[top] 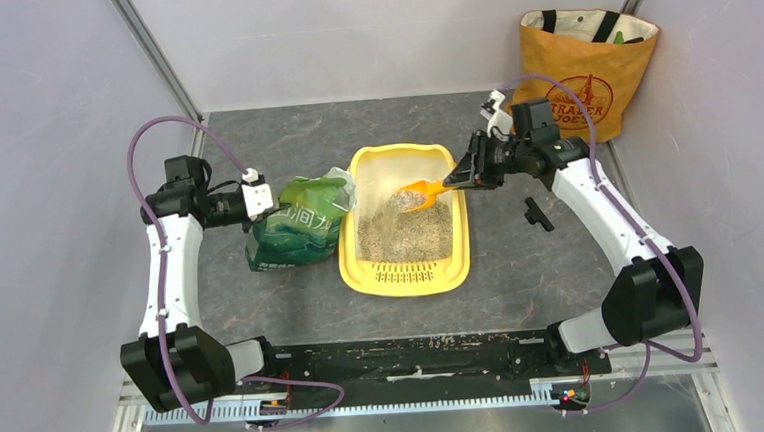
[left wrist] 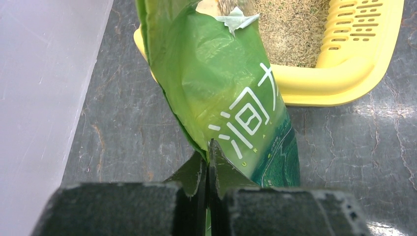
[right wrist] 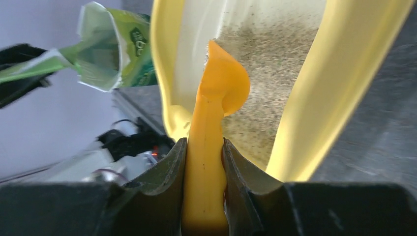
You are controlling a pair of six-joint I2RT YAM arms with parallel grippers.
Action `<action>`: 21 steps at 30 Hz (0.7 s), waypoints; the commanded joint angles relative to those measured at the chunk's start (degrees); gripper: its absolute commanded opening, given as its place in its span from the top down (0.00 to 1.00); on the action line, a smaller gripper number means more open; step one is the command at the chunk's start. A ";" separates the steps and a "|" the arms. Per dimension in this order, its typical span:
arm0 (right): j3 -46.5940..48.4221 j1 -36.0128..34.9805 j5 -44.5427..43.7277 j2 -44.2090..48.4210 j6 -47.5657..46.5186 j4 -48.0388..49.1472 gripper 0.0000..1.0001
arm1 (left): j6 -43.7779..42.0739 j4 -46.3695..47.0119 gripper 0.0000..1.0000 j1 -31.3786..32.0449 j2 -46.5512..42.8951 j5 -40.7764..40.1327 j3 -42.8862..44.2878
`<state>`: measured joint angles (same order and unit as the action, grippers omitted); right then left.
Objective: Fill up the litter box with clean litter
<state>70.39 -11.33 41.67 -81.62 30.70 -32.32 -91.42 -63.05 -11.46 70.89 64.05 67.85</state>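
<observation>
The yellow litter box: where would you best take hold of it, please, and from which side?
Probably the wide rim at the near, grated end of the yellow rectangular plastic litter box, from the arms' side. The crinkly green plastic bag crowds its left side, and the orange plastic scoop hangs over the right.

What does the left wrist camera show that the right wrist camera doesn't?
Only the left wrist view: the green bag's white lettering and the slotted grate at one end of the litter box. Only the right wrist view: the right hand gripping the handle of the orange scoop, its bowl held over the litter. Both: the yellow litter box, the grey-beige litter inside it, and the green bag beside it, with the left hand pinched shut on its edge.
</observation>
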 commanded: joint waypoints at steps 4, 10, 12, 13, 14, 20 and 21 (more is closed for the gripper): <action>13.86 -11.47 -25.29 -2.16 -17.46 -16.40 1.00 | -2.04 2.97 0.98 0.66 -0.74 3.01 1.98; 17.52 -15.01 -35.19 -2.59 -26.80 -17.63 1.00 | -2.47 3.01 0.98 0.69 -1.02 2.90 1.60; 18.51 -15.03 -35.06 -2.50 -29.85 -16.19 1.00 | -2.62 2.99 0.98 0.65 -1.11 2.83 1.58; 19.01 -15.03 -33.45 -2.49 -30.08 -15.34 1.00 | -2.53 3.01 0.98 0.64 -1.11 2.84 1.58; 19.97 -15.02 -30.57 -2.68 -30.24 -14.99 1.00 | -2.49 3.01 0.98 0.65 -1.13 2.83 1.58; 28.78 -14.42 -11.32 -5.65 -26.32 -16.12 1.00 | -2.64 2.97 0.98 0.64 -1.45 2.66 1.32; 29.14 -14.42 -8.70 -5.40 -23.50 -15.65 1.00 | -2.86 3.02 0.98 0.65 -1.53 2.70 1.28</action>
<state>93.86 -26.00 19.27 -87.24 3.46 -50.28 -91.44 -63.05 -11.38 70.87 63.55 67.85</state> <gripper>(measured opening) 0.347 0.034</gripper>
